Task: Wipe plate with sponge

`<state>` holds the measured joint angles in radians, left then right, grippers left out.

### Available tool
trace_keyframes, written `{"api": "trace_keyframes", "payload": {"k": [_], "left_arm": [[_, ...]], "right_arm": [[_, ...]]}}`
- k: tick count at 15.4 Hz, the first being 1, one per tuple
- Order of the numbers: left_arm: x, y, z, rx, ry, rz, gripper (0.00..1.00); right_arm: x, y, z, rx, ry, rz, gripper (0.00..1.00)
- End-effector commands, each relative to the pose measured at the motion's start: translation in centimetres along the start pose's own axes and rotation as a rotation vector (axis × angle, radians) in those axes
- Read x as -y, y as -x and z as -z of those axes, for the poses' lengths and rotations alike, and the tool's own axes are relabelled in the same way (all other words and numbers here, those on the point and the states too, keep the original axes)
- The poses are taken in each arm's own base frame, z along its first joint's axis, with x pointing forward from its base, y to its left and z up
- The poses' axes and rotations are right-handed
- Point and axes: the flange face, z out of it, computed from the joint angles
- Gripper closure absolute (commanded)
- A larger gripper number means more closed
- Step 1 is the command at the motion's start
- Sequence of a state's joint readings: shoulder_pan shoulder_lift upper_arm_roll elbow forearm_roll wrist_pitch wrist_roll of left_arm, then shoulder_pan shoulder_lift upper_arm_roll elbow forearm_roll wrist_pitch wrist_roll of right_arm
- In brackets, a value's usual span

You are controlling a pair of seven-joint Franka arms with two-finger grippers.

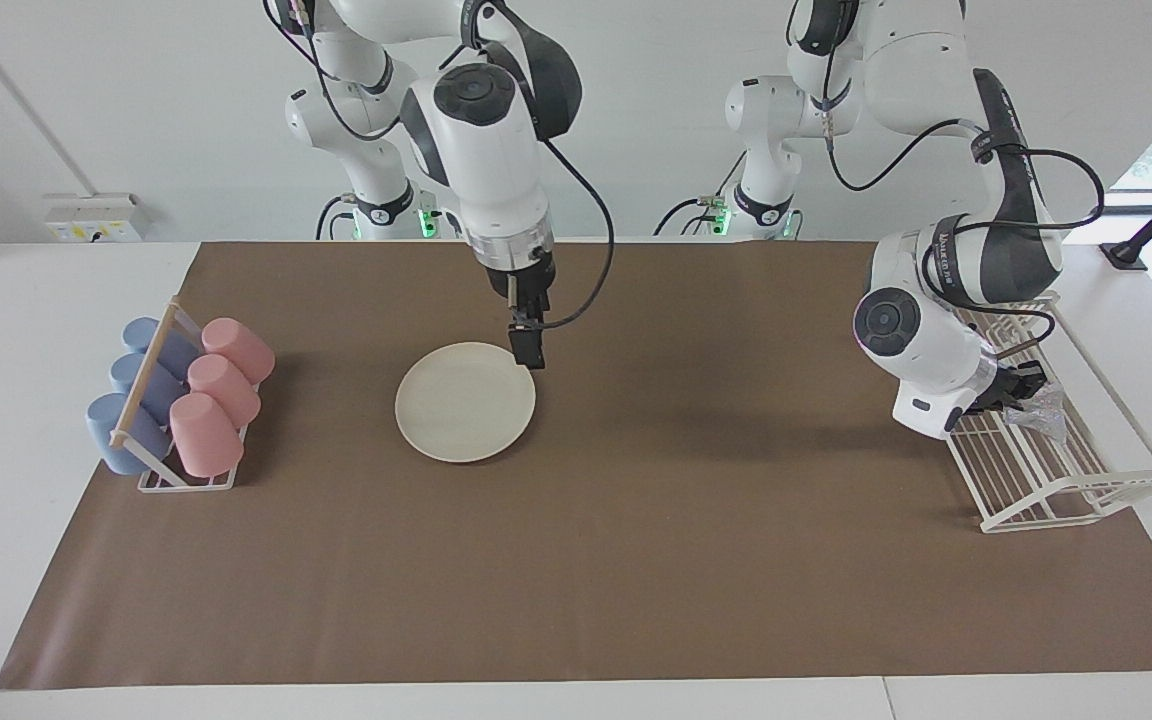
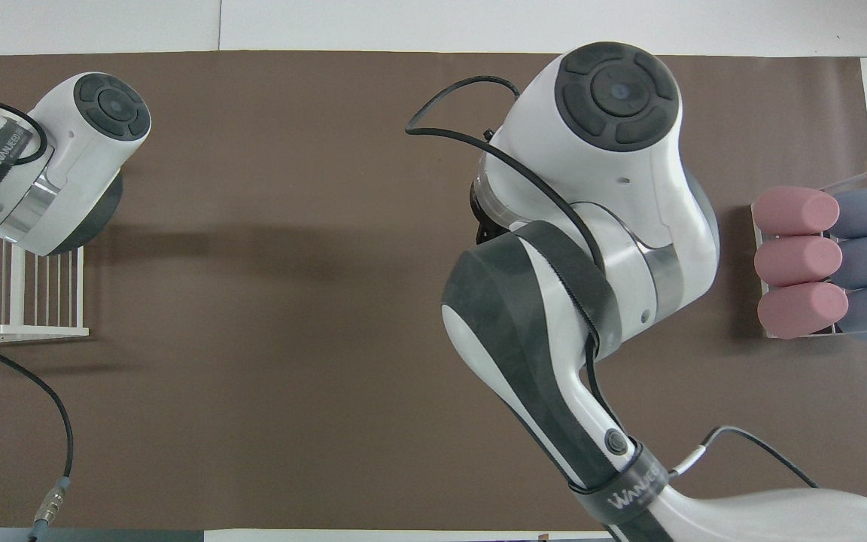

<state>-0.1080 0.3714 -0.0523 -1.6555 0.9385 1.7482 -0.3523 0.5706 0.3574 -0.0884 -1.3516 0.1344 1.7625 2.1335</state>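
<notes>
The cream-white plate (image 1: 464, 402) lies flat on the brown mat in the middle of the table. My right gripper (image 1: 528, 352) points straight down at the plate's rim, on the edge nearer the robots. The sponge (image 1: 1039, 412), a small silvery mesh wad, lies in the white wire rack (image 1: 1056, 480) at the left arm's end of the table. My left gripper (image 1: 1014, 392) is at the top of the rack, right at the sponge. In the overhead view the arms hide the plate, the sponge and both grippers.
A holder with pink cups (image 1: 221, 385) and blue cups (image 1: 141, 385) stands at the right arm's end; it also shows in the overhead view (image 2: 798, 260). The wire rack's end shows there too (image 2: 19, 301). The brown mat (image 1: 636, 560) covers the table.
</notes>
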Motion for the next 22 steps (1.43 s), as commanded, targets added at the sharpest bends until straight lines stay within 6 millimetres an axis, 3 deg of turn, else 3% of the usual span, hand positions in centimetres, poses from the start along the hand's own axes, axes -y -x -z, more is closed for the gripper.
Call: {"api": "trace_keyframes", "payload": {"k": [1,2,4,7,9,10,12,16,19,22], "left_arm": [[0.5,-0.7,-0.2,-0.025,-0.023,0.009,1.0],[1.0,-0.8,0.1,-0.031,-0.026,0.012,1.0],[3.5,-1.1,2.1,-0.052,-0.013,0.03,1.0],[8.4,-0.6,5.6,0.017,0.193,0.034,1.0],[10.6,-0.1,7.3,0.053,0.376,0.079,1.0],[10.3,0.3,8.1,0.074,0.455,0.08,1.0],[9.8,1.4,9.1,0.131,0.686,0.088,1.0],[13.3,3.4,10.4,0.166,1.138,0.174,1.0],[13.5,4.3,9.3,0.223,1.385,0.222,1.0],[11.4,5.4,10.1,0.261,1.584,0.236,1.0]], "right_arm": [[3.5,4.0,-2.1,-0.038,0.006,-0.035,0.0],[3.7,5.5,-3.5,-0.043,0.002,-0.058,0.0],[4.5,5.9,-5.3,-0.043,-0.008,-0.072,0.0],[3.9,5.9,-5.6,-0.075,0.017,-0.053,0.0],[1.8,8.0,-5.6,-0.103,0.015,-0.007,0.0],[0.8,8.9,-5.7,-0.127,0.019,0.014,0.0],[-1.3,10.5,-3.8,-0.127,0.003,0.066,0.0],[-2.0,10.1,-0.4,-0.098,-0.015,0.106,0.0],[-2.5,10.1,0.6,-0.09,-0.016,0.108,0.0],[-3.1,10.4,0.5,-0.103,-0.004,0.116,0.0]]}}
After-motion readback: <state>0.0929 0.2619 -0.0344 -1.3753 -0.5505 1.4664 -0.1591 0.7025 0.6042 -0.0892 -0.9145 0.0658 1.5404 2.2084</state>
